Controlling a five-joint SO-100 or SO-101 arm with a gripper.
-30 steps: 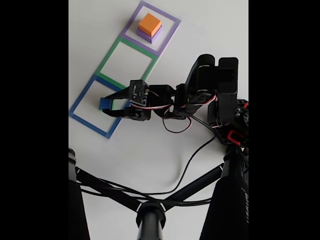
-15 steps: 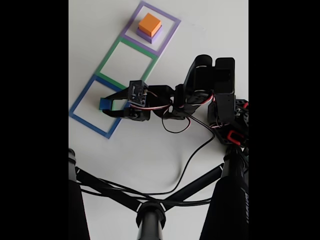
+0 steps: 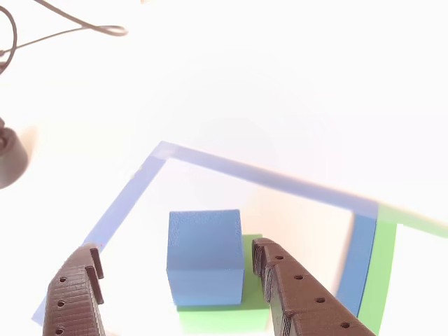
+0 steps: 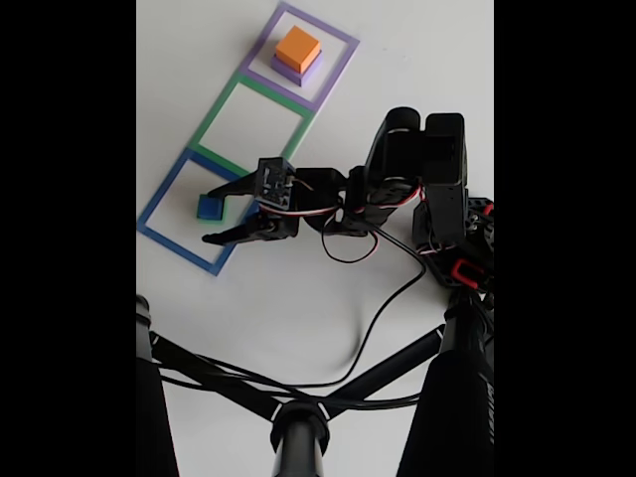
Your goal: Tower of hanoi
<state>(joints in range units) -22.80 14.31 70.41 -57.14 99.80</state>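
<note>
Cubes sit in two stacks here, and we read the fixed view from its left edge. Inside the blue square outline (image 4: 184, 212) stands the blue cube (image 4: 207, 208), resting on a green cube (image 3: 227, 311) whose top shows beneath it in the other view. Around that pair we see the gripper (image 4: 211, 211) with its fingers spread apart, one on each side of the blue cube and touching neither face as far as we can tell. In the other view the left finger (image 3: 73, 297) stands well clear of the cube, while the right finger (image 3: 294, 294) is just beside it.

Further right lies the green square outline (image 4: 256, 121), with nothing on it, and beyond that the purple square outline (image 4: 303, 55) holds the orange cube (image 4: 297, 47) on top of the purple cube (image 4: 298, 70).

We judge the risk to lie in that uneven gap. If the arm pulls back or swings with the right finger so near, it could clip the blue cube and push it off the green one. A closing grip from here would also drag the cube sideways before both pads meet.
</note>
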